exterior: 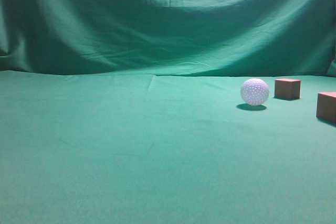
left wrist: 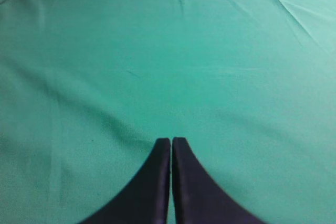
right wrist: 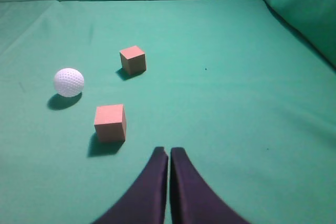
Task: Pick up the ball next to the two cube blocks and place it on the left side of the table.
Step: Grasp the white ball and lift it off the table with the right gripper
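Right wrist view: the right gripper (right wrist: 169,153) sits closed and empty at bottom centre, with one cube (right wrist: 110,122) just upper left, the ball (right wrist: 69,82) farther left, another cube (right wrist: 133,59) above. Left wrist view shows only the left gripper (left wrist: 171,142), closed, over bare table (left wrist: 168,51). The exterior view shows neither gripper.

green table (exterior: 131,156), ball (exterior: 254,92), two cubes (exterior: 287,88) (reddish-brown)

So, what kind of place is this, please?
Probably a staged robot test bench, not a home or shop. One green cloth covers the table and hangs as a backdrop. Only a ball and two cubes lie there.
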Action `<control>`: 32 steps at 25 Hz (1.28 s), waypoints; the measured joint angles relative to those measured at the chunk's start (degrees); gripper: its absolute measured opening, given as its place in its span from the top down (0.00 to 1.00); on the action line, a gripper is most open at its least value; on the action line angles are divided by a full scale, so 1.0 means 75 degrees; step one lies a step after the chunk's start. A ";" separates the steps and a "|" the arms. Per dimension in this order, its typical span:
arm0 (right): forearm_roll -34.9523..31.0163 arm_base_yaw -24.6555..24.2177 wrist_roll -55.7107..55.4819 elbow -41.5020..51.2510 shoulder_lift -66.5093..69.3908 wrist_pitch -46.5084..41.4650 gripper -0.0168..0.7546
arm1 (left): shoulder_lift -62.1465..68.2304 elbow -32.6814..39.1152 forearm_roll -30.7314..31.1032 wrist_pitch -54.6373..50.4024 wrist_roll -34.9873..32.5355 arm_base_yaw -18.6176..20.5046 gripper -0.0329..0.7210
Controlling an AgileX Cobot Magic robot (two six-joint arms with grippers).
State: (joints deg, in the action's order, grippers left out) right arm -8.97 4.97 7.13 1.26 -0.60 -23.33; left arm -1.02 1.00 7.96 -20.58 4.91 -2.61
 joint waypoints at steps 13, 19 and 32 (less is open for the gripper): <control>0.0000 0.0000 0.0000 0.0000 0.0000 0.0000 0.98 | 0.0000 0.0000 0.0000 0.0000 0.0000 0.0000 0.96; 0.0000 0.0000 0.0000 0.0000 0.0000 0.0000 0.98 | 0.0000 0.0000 0.0000 0.0000 0.0000 0.0000 0.96; -0.1693 0.0000 -0.0281 -0.0022 0.0000 0.3190 0.98 | 0.0000 0.0000 0.0000 0.0000 0.0000 0.0000 0.96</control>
State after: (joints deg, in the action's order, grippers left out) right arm -21.66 4.97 5.02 1.10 -0.60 0.59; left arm -1.02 1.00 7.96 -20.58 4.91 -2.61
